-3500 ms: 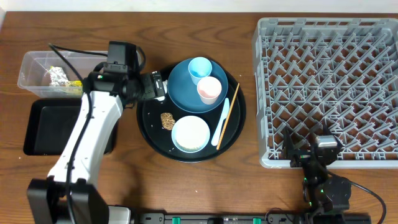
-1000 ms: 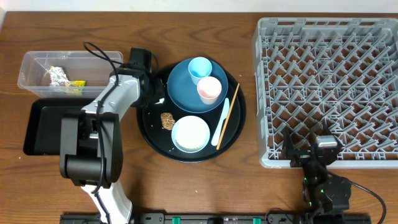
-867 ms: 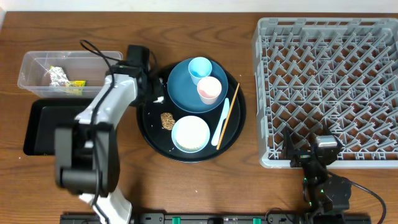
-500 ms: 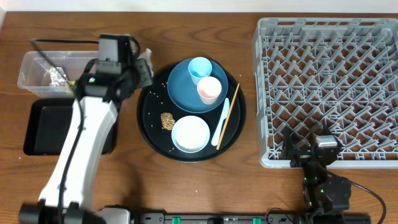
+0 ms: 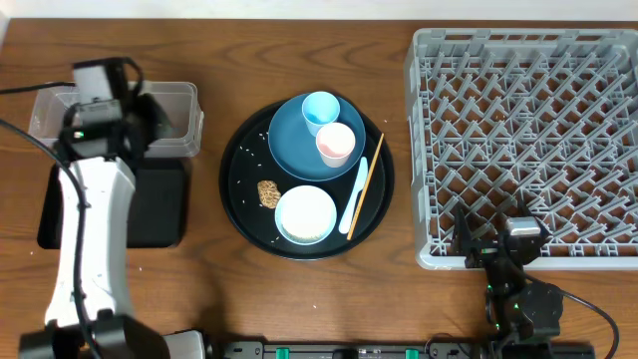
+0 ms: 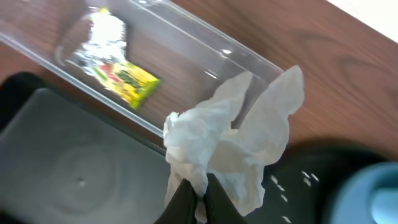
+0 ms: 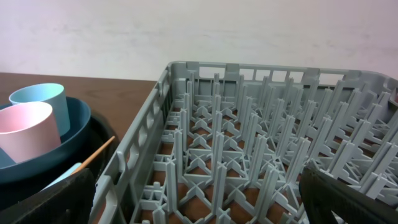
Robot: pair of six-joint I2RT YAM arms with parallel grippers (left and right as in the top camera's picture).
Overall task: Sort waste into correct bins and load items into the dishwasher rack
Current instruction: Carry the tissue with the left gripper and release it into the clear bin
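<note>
Left gripper (image 6: 198,198) pinches the crumpled white tissue (image 6: 239,140), which fans away from its fingertips above the clear tub (image 6: 208,56). The tub lies lengthwise along the desk's back edge. Right gripper (image 7: 199,202) gapes wide.

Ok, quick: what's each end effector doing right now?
Left end effector: shut on the tissue.
Right end effector: open, holding nothing.
</note>
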